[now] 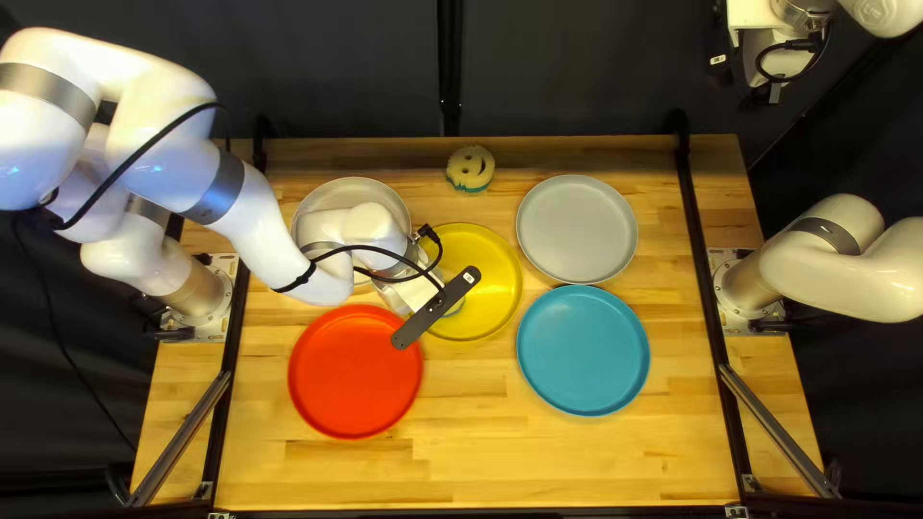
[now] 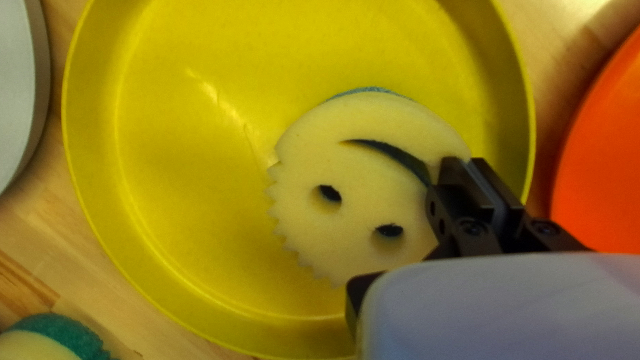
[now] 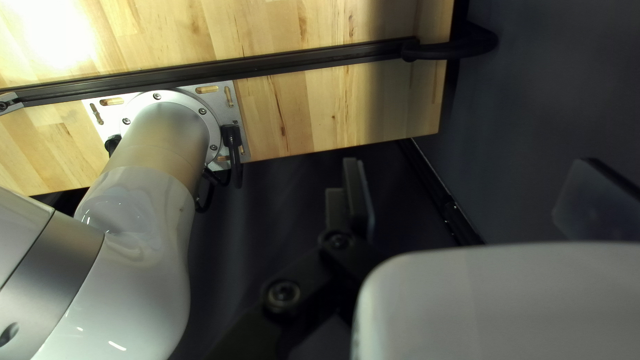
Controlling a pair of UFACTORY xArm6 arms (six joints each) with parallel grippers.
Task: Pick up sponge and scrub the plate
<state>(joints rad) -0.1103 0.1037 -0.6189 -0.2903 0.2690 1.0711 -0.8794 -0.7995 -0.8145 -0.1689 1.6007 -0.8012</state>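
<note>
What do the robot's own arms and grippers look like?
The left arm and right arm are glossy white, rounded at the joints, with grey bands; black cables run outside the left arm. The left gripper and right gripper have dark fingers on black links.

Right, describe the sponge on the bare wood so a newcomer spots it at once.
Find the table's far edge, then the yellow plate. Just beyond that plate, toward the edge, lies a small pale-yellow sponge with a smiling face and a green underside. The other smiling sponge is inside the yellow plate; this one lies directly on wood.
</note>
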